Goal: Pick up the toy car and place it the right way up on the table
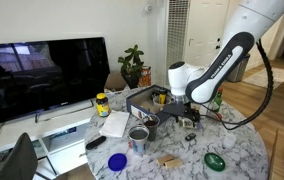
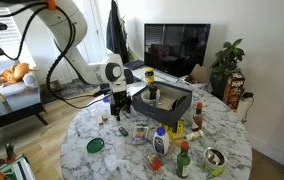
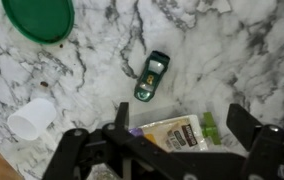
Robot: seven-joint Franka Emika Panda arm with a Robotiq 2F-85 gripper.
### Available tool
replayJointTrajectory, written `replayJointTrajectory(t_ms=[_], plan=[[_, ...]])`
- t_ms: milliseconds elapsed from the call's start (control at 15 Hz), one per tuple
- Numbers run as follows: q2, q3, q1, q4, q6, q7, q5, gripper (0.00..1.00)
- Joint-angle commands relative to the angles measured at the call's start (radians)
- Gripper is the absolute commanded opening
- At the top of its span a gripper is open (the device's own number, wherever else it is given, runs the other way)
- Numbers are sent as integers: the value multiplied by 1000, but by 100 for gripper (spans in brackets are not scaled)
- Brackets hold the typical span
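A small green toy car [image 3: 152,75] lies on the marble table [image 3: 232,40], its roof and pale windows seemingly facing the wrist camera. My gripper [image 3: 180,130] is open and empty, hovering above the table with the car just beyond its fingertips. A flat food pouch [image 3: 172,132] lies under the space between the fingers. In both exterior views the gripper [image 1: 190,112] [image 2: 120,108] hangs over the table [image 1: 242,150] [image 2: 232,135] next to a grey box. The car is a small dark speck below the gripper in an exterior view [image 2: 123,131].
A green lid [image 3: 39,18] [image 1: 214,160] [image 2: 96,145] and a white cup [image 3: 32,118] lie near the car. A grey box [image 1: 147,98] [image 2: 162,100], a metal cup [image 1: 139,133], a blue lid [image 1: 117,160] and several bottles [image 2: 160,140] crowd the table. A TV [image 1: 42,70] stands behind.
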Motion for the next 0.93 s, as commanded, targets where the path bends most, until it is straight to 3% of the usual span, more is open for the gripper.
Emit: replayJointTrajectory(t_ms=[0,133,333,400,733,800,867], plan=[[-168,138,-156,-120,-39,-270,105,100],[-231,193,-213,-143,-94,-422,160,100],[-310,212,-233,-157,-211,-639,240,100],[-333,146,-164,-155,-249,-715,273,100],[-407,111,-127,-146,-367,-989,279,100],[-363,100,-116,-116,-351,-895,257,100],[-374,98,-114,-116,-357,-930,257,100]])
